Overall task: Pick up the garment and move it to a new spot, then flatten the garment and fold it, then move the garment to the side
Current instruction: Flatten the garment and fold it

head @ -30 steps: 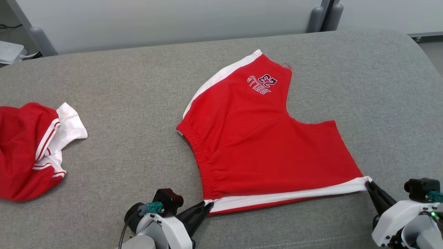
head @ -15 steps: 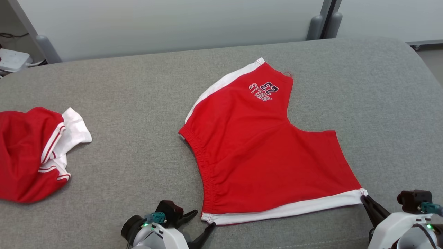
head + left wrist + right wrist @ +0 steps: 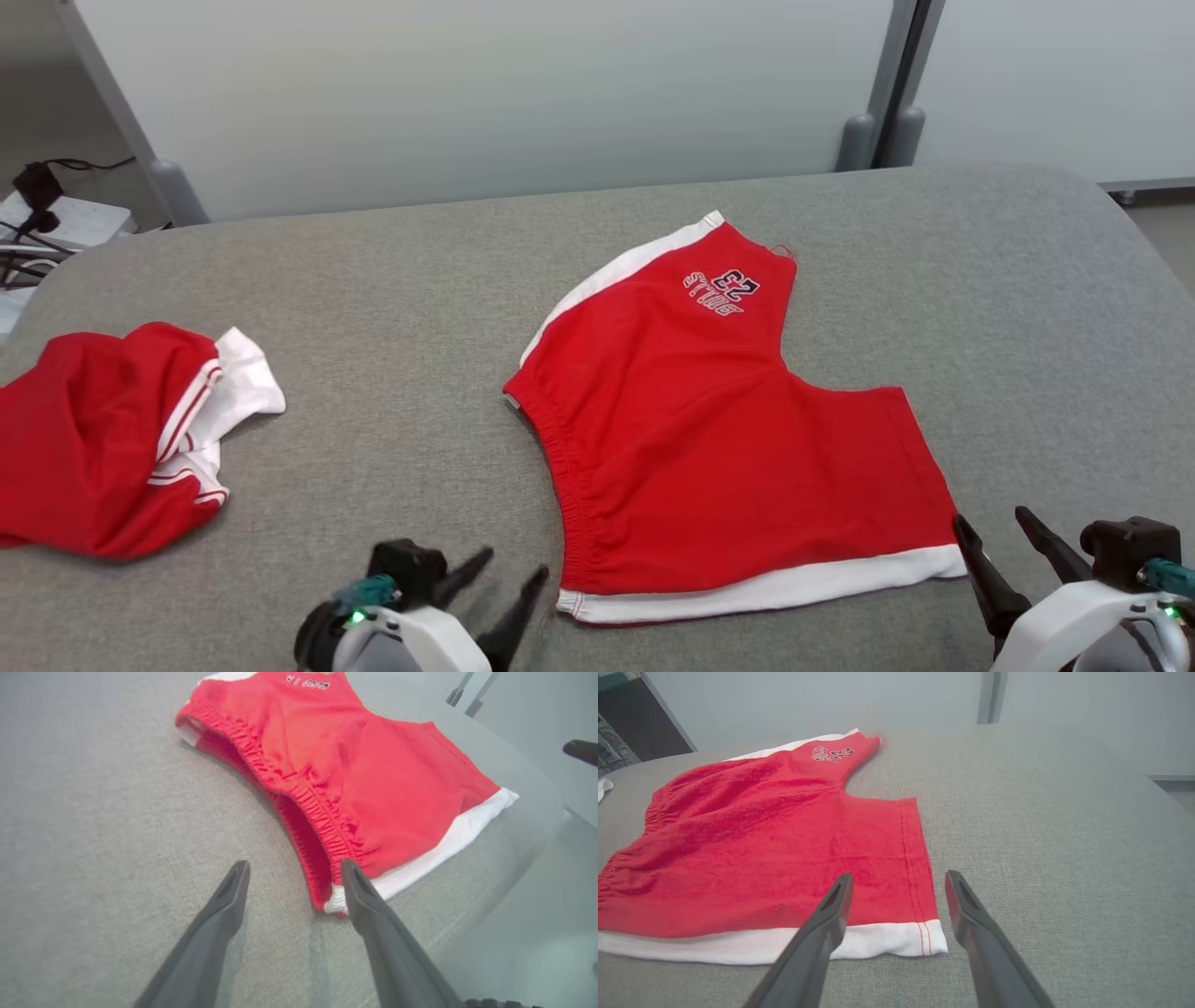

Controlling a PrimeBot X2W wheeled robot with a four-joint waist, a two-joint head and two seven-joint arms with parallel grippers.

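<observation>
Nearest the robot, the left gripper (image 3: 513, 562) is hovering at 7 o'clock of the red shorts (image 3: 728, 448), its fingers standing wide apart and gripping nothing. One finger is sitting just beside the waistband corner. The right gripper (image 3: 990, 516) is waiting at 4 o'clock, its fingers likewise spread and empty, with the leg-hem corner lying just ahead of them.

The shorts are lying spread and nearly flat on the grey upholstered pad (image 3: 373, 308), right of centre. Their white side stripe (image 3: 775, 583) is running along the near edge, and the elastic waistband (image 3: 560, 467) is puckering along the 9 o'clock side. The far leg, carrying the "23" print (image 3: 724, 291), is pointing toward 12 o'clock.

The cloth is looking thin, light and limp, so it will probably be sagging and dragging on the pad's weave when lifted. The stitched hem corners and the gathered waistband are offering the firmest pinch points.

Well apart at 9 o'clock, a crumpled red-and-white garment (image 3: 93, 448) is lying in a heap.
</observation>
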